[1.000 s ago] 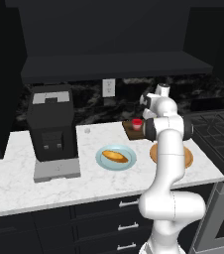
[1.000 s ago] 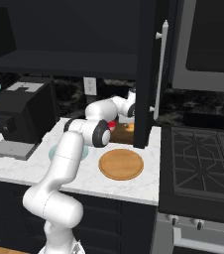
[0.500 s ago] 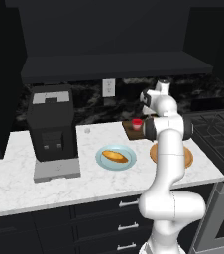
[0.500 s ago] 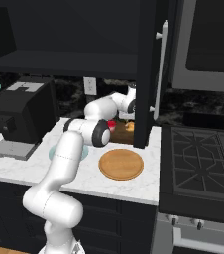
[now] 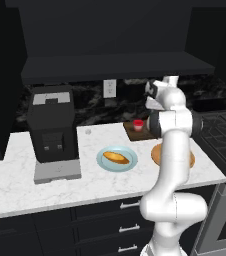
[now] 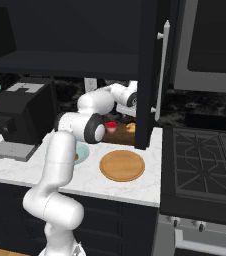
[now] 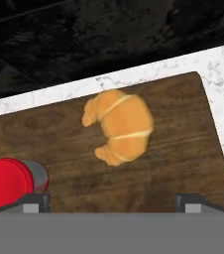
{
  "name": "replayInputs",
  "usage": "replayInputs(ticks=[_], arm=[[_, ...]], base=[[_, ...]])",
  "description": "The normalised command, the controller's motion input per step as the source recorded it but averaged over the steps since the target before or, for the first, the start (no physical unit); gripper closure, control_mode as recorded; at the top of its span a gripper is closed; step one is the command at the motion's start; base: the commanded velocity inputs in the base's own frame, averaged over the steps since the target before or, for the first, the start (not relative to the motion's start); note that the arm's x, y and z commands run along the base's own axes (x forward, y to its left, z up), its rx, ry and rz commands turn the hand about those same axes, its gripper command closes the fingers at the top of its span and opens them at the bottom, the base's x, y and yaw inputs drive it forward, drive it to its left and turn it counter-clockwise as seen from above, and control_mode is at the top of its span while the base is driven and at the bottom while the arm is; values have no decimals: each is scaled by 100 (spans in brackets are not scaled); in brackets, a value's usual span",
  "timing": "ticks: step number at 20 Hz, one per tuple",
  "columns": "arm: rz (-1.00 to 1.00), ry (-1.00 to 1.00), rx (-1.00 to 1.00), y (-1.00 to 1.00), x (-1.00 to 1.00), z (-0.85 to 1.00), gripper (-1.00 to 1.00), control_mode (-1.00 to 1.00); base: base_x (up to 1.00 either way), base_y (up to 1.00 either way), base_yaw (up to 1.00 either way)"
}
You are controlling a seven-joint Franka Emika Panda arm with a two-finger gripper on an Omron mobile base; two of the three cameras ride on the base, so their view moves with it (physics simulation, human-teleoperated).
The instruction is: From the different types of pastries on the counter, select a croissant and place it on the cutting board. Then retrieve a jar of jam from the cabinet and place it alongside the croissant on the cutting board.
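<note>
No readable text, label, brand or number on anything in these views.

The croissant (image 7: 119,126), a golden-brown crescent with pale seams, lies flat on the dark wooden cutting board (image 7: 183,144), nearer the board's back edge and its right end. The jam jar (image 7: 7,183), red and squat, stands upright on the same board near its left end, well apart from the croissant. The board rests on the white marble counter (image 5: 15,185), at its back edge.
</note>
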Motion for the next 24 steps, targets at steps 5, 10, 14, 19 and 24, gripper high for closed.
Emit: replayInputs(ticks=[5,10,14,19,24], arm=[[-16,-29,-2,56,-100,-46,-100,-100],[-2,-38,-19,83,-100,-48,-100,-100],[0,-35,-21,95,-100,-2,-100,-100],[0,-8,1,25,-31,19,-100,-100],[0,10,11,2,-56,100,-100,-100]], base=[[0,0,0],[0,0,0],[0,0,0],[0,0,0],[0,0,0]])
